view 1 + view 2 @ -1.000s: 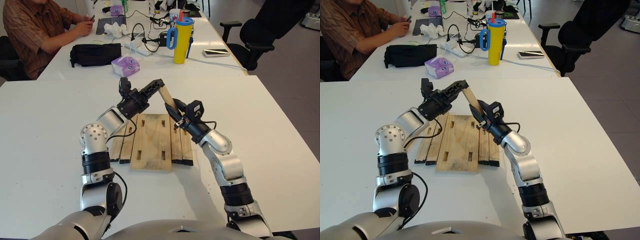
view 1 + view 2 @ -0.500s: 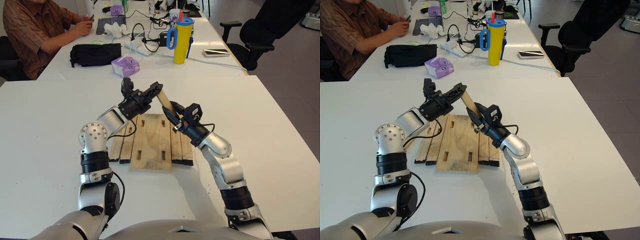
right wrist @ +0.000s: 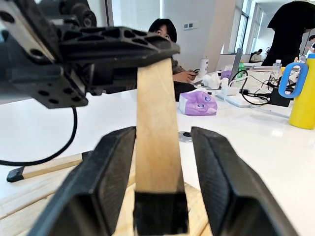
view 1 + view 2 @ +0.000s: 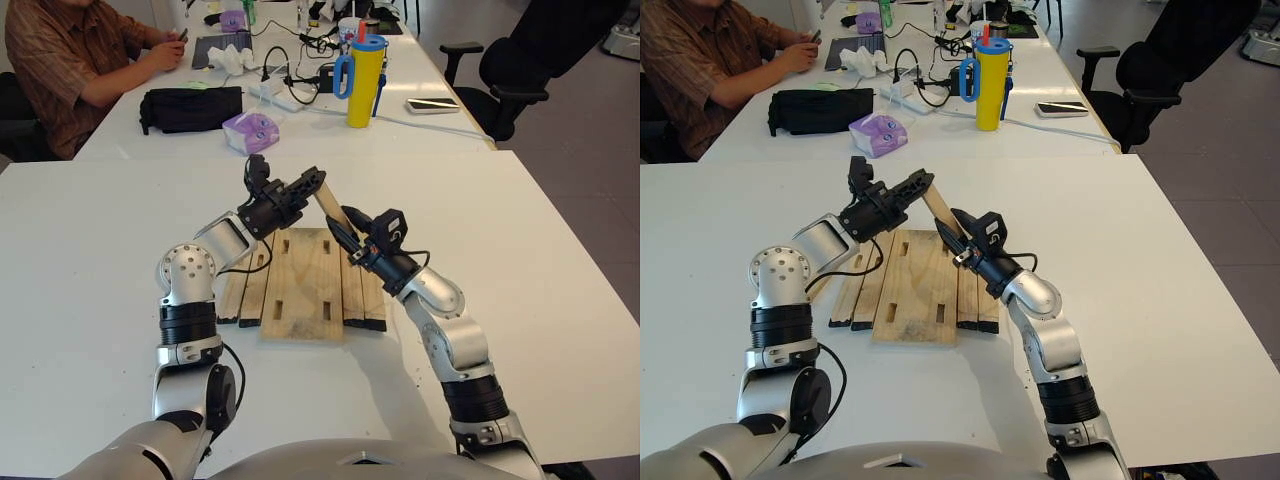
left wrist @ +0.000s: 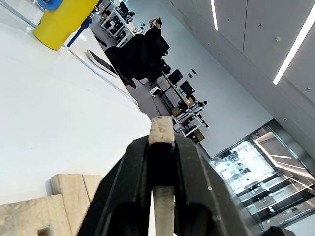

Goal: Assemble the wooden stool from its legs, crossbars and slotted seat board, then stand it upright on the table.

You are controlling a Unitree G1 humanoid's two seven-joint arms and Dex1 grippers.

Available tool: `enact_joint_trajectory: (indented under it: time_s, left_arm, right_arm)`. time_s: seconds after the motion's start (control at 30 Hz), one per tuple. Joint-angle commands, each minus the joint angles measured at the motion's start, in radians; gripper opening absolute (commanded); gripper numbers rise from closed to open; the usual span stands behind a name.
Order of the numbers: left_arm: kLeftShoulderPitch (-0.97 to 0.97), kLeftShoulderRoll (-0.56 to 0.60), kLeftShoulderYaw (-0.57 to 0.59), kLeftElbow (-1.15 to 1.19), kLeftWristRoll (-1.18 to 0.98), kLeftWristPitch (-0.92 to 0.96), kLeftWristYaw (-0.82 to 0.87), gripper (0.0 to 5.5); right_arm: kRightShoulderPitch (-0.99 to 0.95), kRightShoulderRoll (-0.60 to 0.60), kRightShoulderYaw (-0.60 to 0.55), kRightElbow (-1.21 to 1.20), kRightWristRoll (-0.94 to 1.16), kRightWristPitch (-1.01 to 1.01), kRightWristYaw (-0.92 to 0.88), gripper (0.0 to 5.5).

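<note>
Wood first: a pale wooden crossbar (image 4: pixel 327 203) is pinched tight at its top end by the left fingers (image 5: pixel 120 182). The right fingers (image 3: pixel 106 182) stand apart, one on each side of its lower part, with a gap both sides, so they do not squeeze it. I think one arm is handing it to the other. It hangs over the slotted seat board (image 4: pixel 300 285), flat on the tabletop (image 4: pixel 520 250) among other sticks (image 4: pixel 237 290). The far yellow bottle (image 4: pixel 365 75) has its lid on, so its inside is hidden.
</note>
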State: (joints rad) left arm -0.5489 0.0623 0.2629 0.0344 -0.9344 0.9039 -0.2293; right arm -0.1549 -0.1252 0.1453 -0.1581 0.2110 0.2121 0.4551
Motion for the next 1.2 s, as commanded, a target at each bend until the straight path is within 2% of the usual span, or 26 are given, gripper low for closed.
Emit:
enact_joint_trajectory:
  time_s: [0.03,0.17,0.3,0.47,0.77,0.97,1.2]
  left_arm:
    - [0.014,-0.021,-0.003,-0.047,0.056,-0.09,0.034,0.42]
    - [0.064,-0.022,-0.038,-0.147,0.18,-0.219,0.086,0.42]
    - [0.201,-0.027,-0.104,-0.299,0.338,-0.355,0.134,0.42]
    - [0.39,-0.028,-0.131,-0.422,0.471,-0.438,0.201,0.42]
    - [0.471,-0.046,-0.147,-0.349,0.558,-0.534,0.197,0.42]
    - [0.429,-0.041,-0.122,-0.193,0.574,-0.603,0.169,0.42]
    - [0.426,-0.048,-0.106,-0.189,0.571,-0.628,0.172,0.42]
  right_arm:
    - [0.026,-0.031,0.019,0.035,-0.036,0.041,-0.008,2.65]
    - [0.042,-0.034,-0.027,0.064,-0.037,0.07,-0.052,2.84]
    - [0.019,-0.032,-0.098,0.101,-0.037,0.085,-0.116,2.84]
    - [-0.016,-0.015,-0.179,0.137,-0.001,0.096,-0.164,2.84]
    - [-0.04,-0.003,-0.19,0.156,0.005,0.099,-0.182,2.84]
    - [-0.043,0.001,-0.186,0.163,0.009,0.104,-0.177,2.84]
    - [-0.038,0.001,-0.185,0.165,0.01,0.113,-0.17,2.84]
